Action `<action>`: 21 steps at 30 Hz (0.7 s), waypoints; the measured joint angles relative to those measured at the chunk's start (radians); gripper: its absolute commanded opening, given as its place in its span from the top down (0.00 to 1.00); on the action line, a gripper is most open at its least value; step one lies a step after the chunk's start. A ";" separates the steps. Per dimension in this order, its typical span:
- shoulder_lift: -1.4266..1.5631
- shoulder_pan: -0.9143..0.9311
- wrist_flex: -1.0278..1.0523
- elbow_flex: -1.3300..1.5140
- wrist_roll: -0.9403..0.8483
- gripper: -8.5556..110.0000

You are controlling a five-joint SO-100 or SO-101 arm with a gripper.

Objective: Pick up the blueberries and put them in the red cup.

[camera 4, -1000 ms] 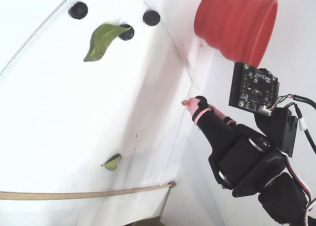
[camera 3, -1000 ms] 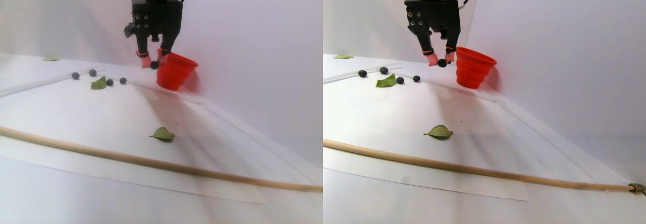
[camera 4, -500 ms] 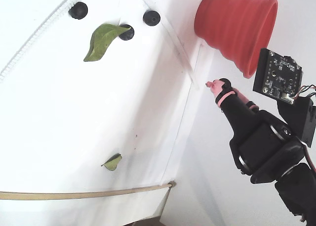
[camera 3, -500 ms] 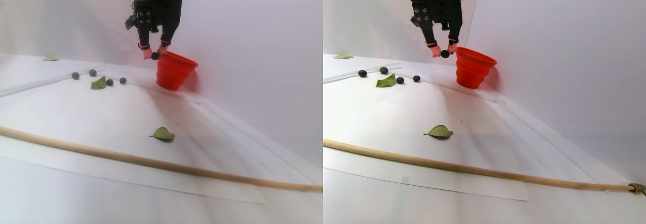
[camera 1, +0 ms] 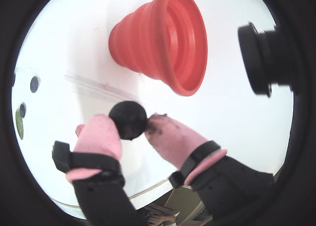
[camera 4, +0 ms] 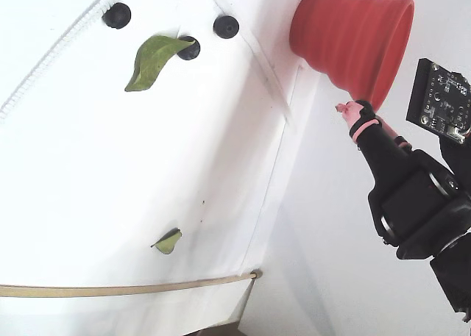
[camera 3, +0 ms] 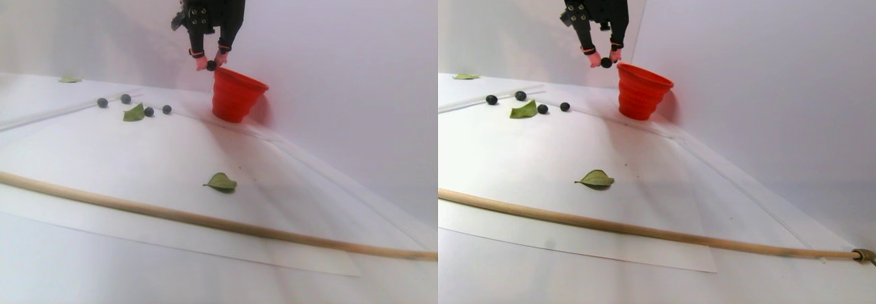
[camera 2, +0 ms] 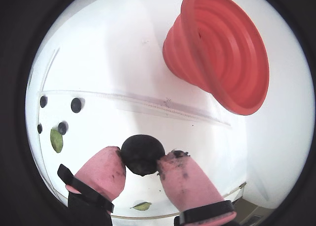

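No readable writing anywhere. Red cup [camera 2: 217, 53] upright by the far wall, inside looks empty in a wrist view. Gripper [camera 2: 143, 159] pink fingertips [camera 2: 103, 171] pinching one blueberry [camera 2: 142, 154] in the air, just left of the cup rim in the stereo pair view. Remaining blueberries [camera 3: 148, 111] on the table far left, near a green leaf [camera 3: 134, 113].

1. The gripper [camera 2: 140, 164] is closed on one berry [camera 2: 142, 154], its fingers pinching it from both sides.
2. The pink-tipped fingers [camera 1: 98, 137] point downward in the stereo pair view, below the black wrist body.
3. The arm hangs raised above the desk [camera 3: 137, 153], gripper [camera 3: 211, 64] held high.
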 measured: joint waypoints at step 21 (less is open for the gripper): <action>-0.100 0.058 -0.061 -0.130 -0.040 0.82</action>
